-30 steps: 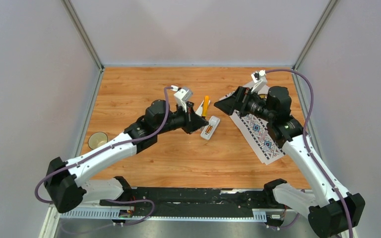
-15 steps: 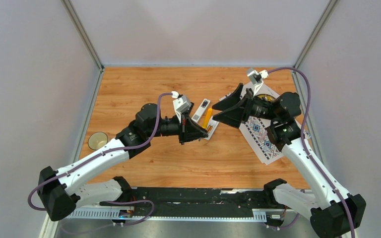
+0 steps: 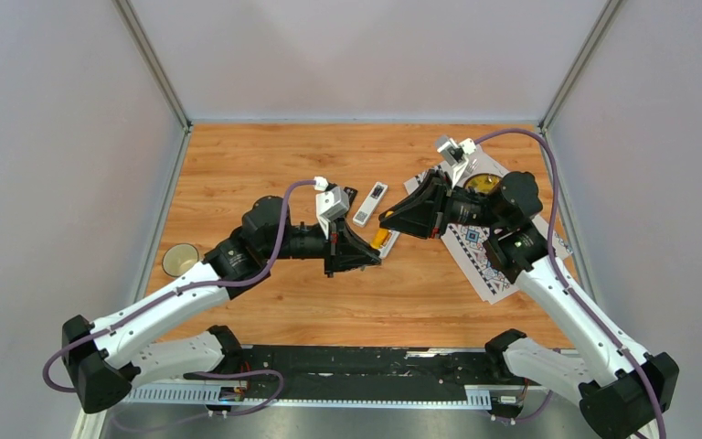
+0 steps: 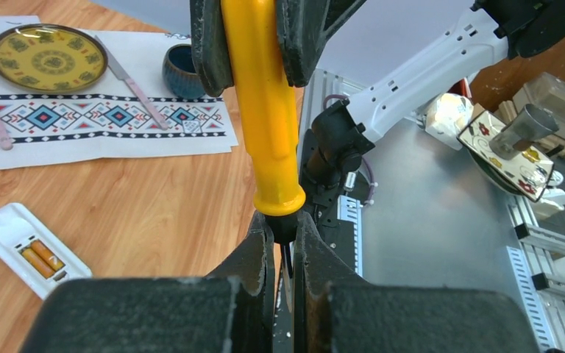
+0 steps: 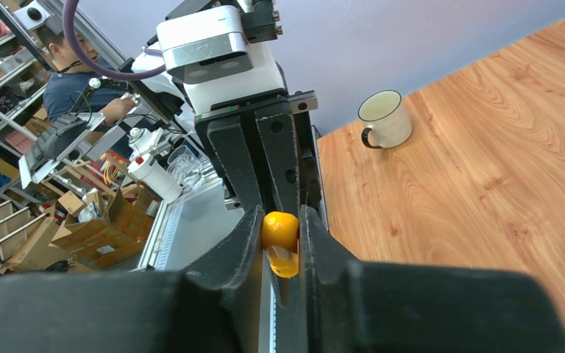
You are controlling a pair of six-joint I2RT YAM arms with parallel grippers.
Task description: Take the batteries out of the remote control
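Note:
The white remote control (image 4: 4,229) lies face down on the wood with its compartment open. Two orange-gold batteries (image 4: 41,258) sit inside it. In the top view it is mostly hidden under the grippers. A yellow-handled screwdriver (image 4: 265,110) hangs between both grippers above the table. My left gripper (image 4: 283,229) is shut on its black neck, just below the handle. My right gripper (image 5: 280,220) is shut on the yellow handle (image 5: 279,229) from the other end. From above, the left gripper (image 3: 369,259) and right gripper (image 3: 389,222) meet tip to tip at the screwdriver (image 3: 380,240).
A patterned placemat (image 3: 486,251) at the right carries a yellow plate (image 3: 482,183), a blue bowl (image 4: 184,70) and cutlery. A small white-and-black flat piece (image 3: 370,203) lies just behind the grippers. A cream mug (image 3: 180,260) stands at the left edge.
The left gripper lifted the screwdriver a little higher and drew it nearer. The right gripper came in from the right with its jaws wide and shut on the yellow handle.

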